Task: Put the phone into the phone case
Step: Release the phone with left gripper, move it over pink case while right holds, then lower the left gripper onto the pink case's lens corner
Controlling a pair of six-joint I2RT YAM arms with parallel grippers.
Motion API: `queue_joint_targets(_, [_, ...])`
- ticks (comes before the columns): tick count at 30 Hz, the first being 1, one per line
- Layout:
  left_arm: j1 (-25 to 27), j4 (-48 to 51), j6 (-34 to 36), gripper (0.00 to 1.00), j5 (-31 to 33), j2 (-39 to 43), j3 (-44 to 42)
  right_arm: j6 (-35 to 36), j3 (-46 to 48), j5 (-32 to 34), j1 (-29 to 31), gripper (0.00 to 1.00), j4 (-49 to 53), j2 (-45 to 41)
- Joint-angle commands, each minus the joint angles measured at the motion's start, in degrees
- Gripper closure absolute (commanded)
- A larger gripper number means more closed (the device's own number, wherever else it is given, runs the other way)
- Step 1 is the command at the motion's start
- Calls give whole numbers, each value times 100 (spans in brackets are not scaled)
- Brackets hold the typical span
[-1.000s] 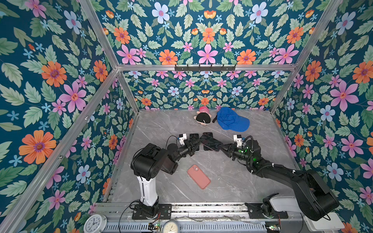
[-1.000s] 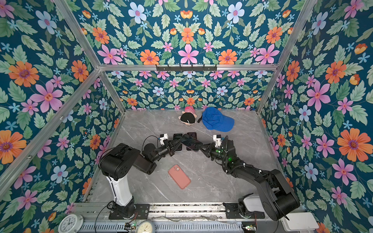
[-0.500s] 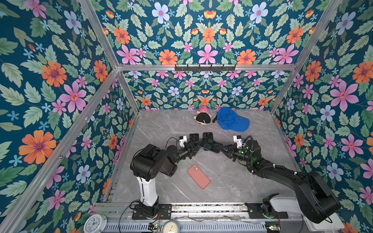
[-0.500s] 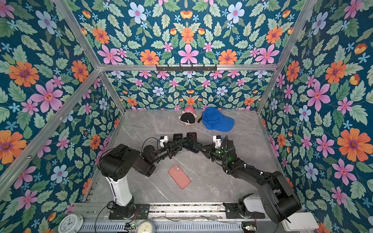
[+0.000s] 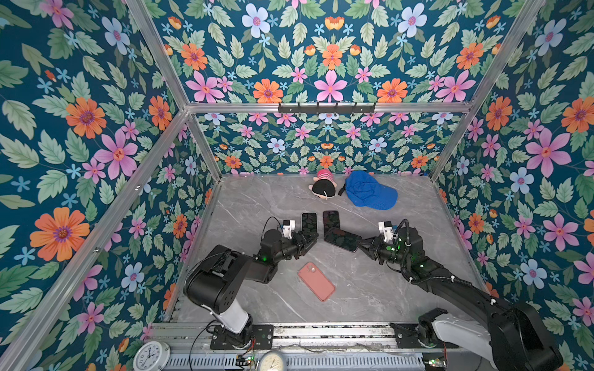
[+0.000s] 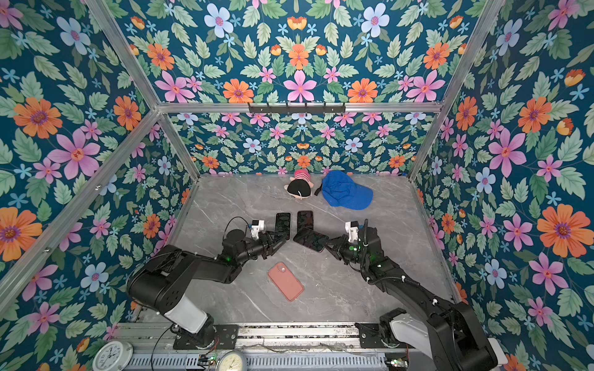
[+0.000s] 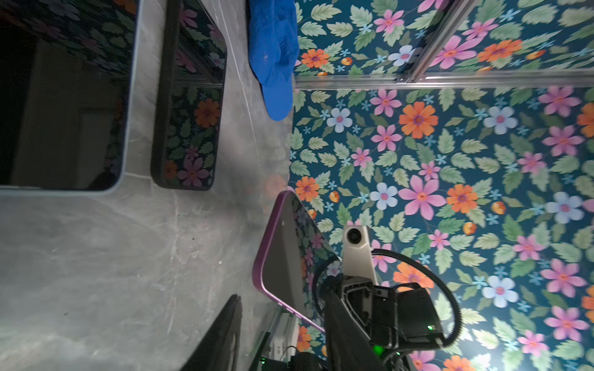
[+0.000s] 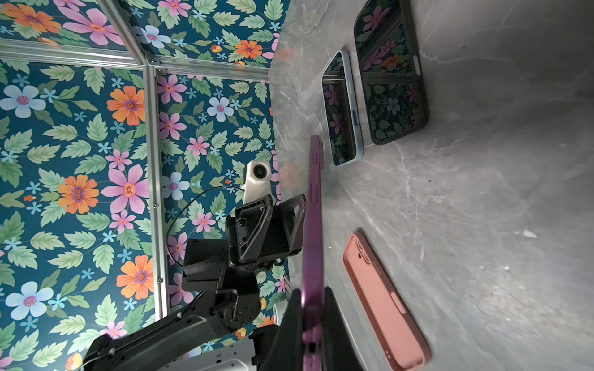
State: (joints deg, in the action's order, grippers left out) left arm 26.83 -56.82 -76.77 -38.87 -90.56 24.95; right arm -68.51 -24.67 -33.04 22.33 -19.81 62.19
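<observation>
Lying nearest on the marble table [image 5: 369, 289] is the salmon phone case [image 5: 316, 281], back down, its hollow showing. Beyond it, the right gripper [image 5: 362, 246] is clamping one short end of the purple-rimmed phone [image 5: 342, 239], holding it tilted above the table. The left gripper [image 5: 310, 239] is hanging near it, jaws parted and empty. Stiff, glassy and probably slick, the phone is asking for an edge grip. Farther back, a pale-rimmed handset [image 5: 309, 221] and a black-cased handset [image 5: 331, 220] are lying side by side, before a plush toy [image 5: 324, 189] and blue cap [image 5: 369, 194].
</observation>
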Motion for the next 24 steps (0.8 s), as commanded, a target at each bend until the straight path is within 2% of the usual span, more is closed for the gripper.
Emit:
queue_joint_targets(1, [19, 3370, 1881, 56, 411, 582, 559, 97, 46, 67, 4, 100, 132, -139])
queue_joint_targets(4, [81, 5482, 2947, 55, 1013, 924, 1181, 97, 124, 102, 8, 100, 150, -249])
queue_joint_targets(8, [309, 7088, 3658, 54, 1791, 1045, 1631, 193, 129, 129, 8, 100, 315, -344])
queue_joint_targets(10, [591, 7705, 3844, 54, 2263, 1022, 1856, 248, 120, 124, 8, 100, 392, -374])
queue_joint_targets(16, [1309, 8836, 4197, 54, 3110, 547, 2511, 381, 164, 162, 8, 100, 426, -389])
queue_joint_targets(24, [1508, 9209, 4439, 52, 3507, 96, 2875, 494, 196, 175, 8, 100, 592, -562])
